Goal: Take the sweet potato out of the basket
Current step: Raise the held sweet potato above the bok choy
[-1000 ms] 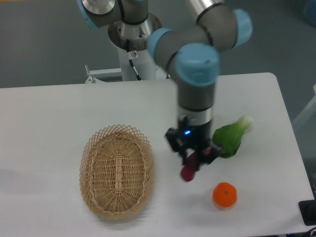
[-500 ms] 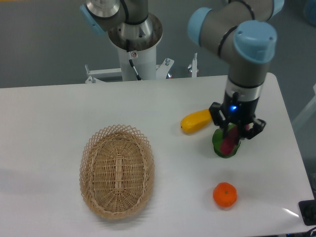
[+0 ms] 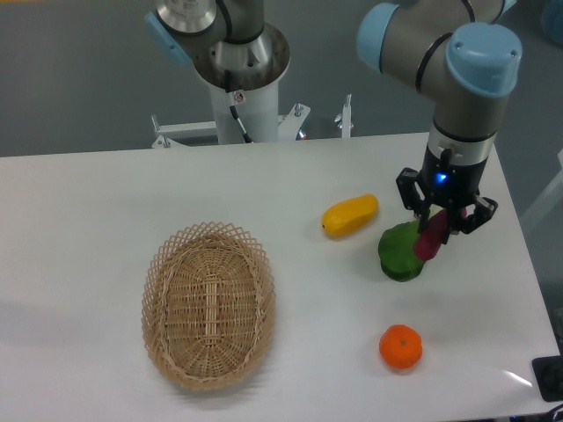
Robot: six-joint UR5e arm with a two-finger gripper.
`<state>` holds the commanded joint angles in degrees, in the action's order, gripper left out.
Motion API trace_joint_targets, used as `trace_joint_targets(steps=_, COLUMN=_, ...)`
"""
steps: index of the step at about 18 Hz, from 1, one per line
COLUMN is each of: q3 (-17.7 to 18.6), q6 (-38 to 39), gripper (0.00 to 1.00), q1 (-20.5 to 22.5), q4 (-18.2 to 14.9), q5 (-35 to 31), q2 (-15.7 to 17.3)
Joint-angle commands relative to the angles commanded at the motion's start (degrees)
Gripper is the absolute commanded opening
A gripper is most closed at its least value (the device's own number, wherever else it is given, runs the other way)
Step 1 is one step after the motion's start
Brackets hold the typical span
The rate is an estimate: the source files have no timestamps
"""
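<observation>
The pincer hangs over the right part of the white tabletop, its two fingers closed on the sweet potato, which sits tilted between them, clear of the surface. Just at its 8 o'clock, partly behind the purple tuber, lies a green vegetable; whether the two touch cannot be told. At about 9 o'clock from the pincer, a little apart, a yellow vegetable lies on the tabletop, slanted. At 6 o'clock, nearer the front edge, sits an orange fruit. Well away at 8 o'clock stands the basket, oval and woven, with nothing showing inside it. The arm rises from the pincer toward 12 o'clock, and its pedestal stands at the tabletop's far edge.
</observation>
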<state>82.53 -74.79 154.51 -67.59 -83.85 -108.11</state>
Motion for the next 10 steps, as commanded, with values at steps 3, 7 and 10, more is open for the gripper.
trace_joint_targets(steps=3, q3=0.00, q6=0.00, gripper=0.25, q1=0.09, q4=0.00, q5=0.00, q2=0.00)
trace_joint_targets(steps=7, q3=-0.44, q6=0.00, gripper=0.25, q1=-0.09, q4=0.09, q5=0.09, q2=0.35)
trace_joint_targets(steps=10, q3=-0.44, q6=0.00, gripper=0.25, q1=-0.09, q4=0.00, q5=0.09, q2=0.35)
